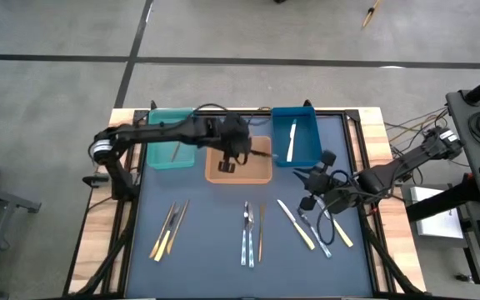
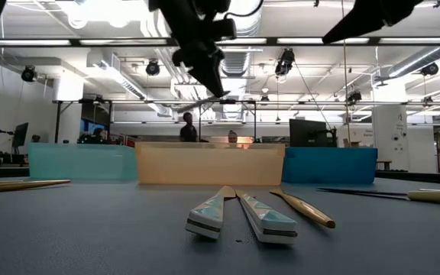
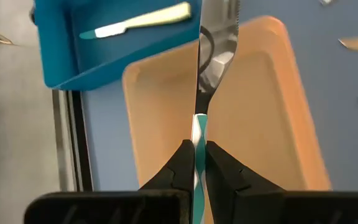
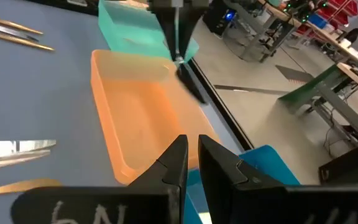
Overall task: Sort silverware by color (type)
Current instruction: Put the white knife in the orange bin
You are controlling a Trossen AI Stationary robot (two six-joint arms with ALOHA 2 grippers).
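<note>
Above the empty orange bin (image 1: 238, 169), a teal-and-white-handled knife (image 3: 209, 68) is clamped by its handle in the left gripper (image 1: 231, 158), apparently poised for dropping, while the right gripper (image 1: 317, 179), fingers nearly together and empty, is moving over the table's right side.

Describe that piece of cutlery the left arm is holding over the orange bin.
It is a knife, shiny silver metal at the head, with a handle patterned in teal and white. The left gripper is shut on the handle, pinching it edge-on, and holds the knife in the air above the empty orange bin. Only the fingers touch it.
</note>
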